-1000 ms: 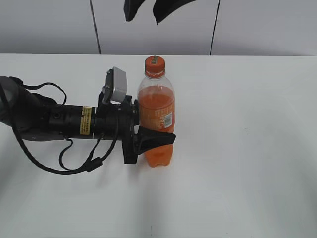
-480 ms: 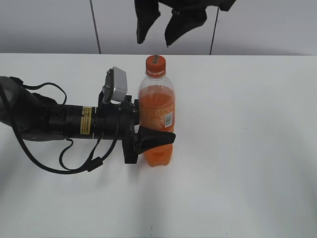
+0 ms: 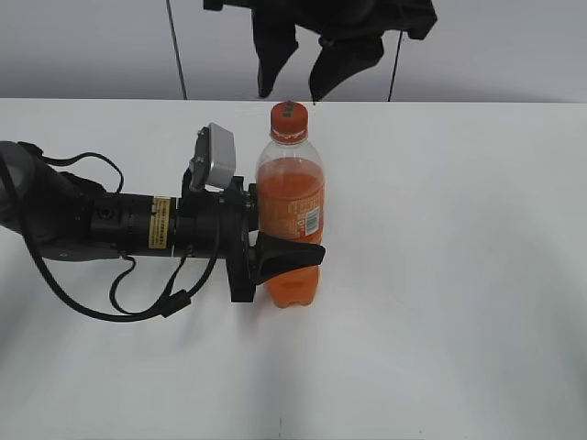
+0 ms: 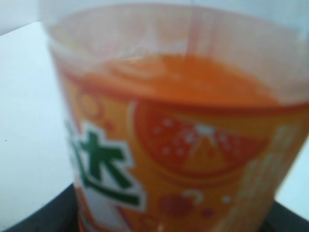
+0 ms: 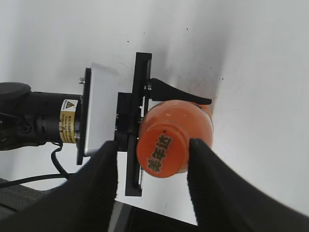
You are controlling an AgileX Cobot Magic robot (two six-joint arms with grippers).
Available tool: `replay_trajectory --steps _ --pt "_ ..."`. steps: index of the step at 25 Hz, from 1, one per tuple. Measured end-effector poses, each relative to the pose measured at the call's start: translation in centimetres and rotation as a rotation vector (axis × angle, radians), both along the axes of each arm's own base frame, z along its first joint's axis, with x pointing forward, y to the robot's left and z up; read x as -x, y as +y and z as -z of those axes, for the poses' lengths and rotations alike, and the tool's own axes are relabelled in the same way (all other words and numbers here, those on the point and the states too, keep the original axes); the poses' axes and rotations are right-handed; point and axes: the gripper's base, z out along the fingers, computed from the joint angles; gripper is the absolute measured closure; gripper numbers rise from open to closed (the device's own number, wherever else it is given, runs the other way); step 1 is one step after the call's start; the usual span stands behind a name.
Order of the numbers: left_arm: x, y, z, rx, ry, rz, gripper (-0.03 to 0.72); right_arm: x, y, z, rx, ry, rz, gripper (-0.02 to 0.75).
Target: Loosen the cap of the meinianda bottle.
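Observation:
The meinianda bottle (image 3: 289, 197) stands upright on the white table, full of orange drink, and its label fills the left wrist view (image 4: 183, 145). My left gripper (image 3: 298, 240) is shut on the bottle's waist from the left; its dark fingers (image 4: 43, 220) show at the label's lower corners. The orange cap (image 3: 286, 117) sits on top. My right gripper (image 3: 290, 90) hangs open just above it. In the right wrist view its fingertips flank the cap (image 5: 161, 152) with a gap on each side, and the gripper (image 5: 153, 145) touches nothing.
The left arm (image 3: 110, 225) lies low across the table's left half, with a cable loop (image 3: 138, 298) in front of it. A grey panelled wall (image 3: 495, 46) runs behind the table's far edge.
The right gripper has come down from the top of the exterior view to just above the cap. The bottle and the left arm have not moved.

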Motion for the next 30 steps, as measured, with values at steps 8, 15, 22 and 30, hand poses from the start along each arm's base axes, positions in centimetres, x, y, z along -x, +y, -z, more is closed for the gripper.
replay_trajectory --steps 8,15,22,30 --pt "0.0 0.0 0.0 0.001 0.005 -0.002 0.277 -0.4 0.3 0.9 0.016 0.017 0.01 0.382" --pt "0.0 0.0 0.0 0.001 0.005 -0.003 0.277 -0.5 0.2 1.0 0.027 0.009 0.014 0.381" --pt "0.0 0.0 0.0 0.001 0.005 -0.003 0.277 -0.8 0.8 2.1 0.031 0.044 0.013 0.381" --pt "0.0 0.0 0.0 0.001 0.005 -0.003 0.277 -0.8 0.8 2.1 0.029 0.046 0.014 0.388"
